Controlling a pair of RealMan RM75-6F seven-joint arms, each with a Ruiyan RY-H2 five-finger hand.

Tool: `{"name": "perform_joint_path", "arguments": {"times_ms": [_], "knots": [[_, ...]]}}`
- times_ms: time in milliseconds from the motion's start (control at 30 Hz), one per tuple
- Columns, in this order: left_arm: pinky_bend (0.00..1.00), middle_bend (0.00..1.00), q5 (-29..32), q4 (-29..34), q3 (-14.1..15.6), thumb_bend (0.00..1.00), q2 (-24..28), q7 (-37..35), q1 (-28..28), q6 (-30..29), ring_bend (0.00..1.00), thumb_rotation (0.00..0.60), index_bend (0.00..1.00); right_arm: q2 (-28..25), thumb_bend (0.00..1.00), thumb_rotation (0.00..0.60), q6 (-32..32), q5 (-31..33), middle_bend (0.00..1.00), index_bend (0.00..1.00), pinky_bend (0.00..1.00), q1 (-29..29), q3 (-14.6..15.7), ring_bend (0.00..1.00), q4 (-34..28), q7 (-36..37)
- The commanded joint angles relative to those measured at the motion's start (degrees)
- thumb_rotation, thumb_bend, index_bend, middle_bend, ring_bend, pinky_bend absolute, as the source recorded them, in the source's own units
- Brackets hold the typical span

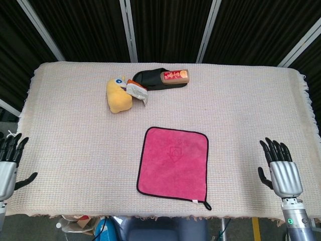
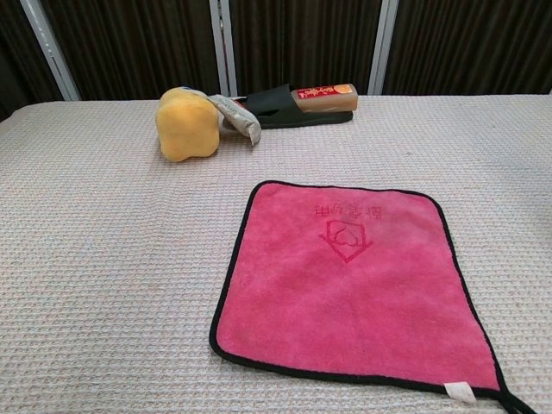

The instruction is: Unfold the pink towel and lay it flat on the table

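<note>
head view high, looking down on the whole table [image 1: 75, 125], chest view low, close, both sharing pink towel [image 1: 173, 164]
</note>
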State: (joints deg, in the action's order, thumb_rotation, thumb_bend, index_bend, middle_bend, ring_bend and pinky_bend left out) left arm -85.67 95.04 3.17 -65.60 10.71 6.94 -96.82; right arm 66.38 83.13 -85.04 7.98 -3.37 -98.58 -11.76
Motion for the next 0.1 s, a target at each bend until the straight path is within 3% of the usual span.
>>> {"name": "perform_joint_path", "arguments": {"times_ms": [33,100], "knots": [[0.00,0.00,0.5,-2.4,0.3,0.03,1.6,-3.0,-2.2,-1.4,0.00,0.600,0.00,0.0,0.45,0.600,0.5,-0.8,0.05,0.01,0.06,-0.1,0.1,0.00,-0.2,0.0],[0.00,0.00,1.0,-2.7,-0.3,0.03,2.0,-4.5,-2.7,-1.3,0.00,0.600,0.00,0.0,0.45,0.600,0.7,-1.0,0.05,0.01,0.06,-0.3,0.2,0.00,-0.3,0.2]]}}
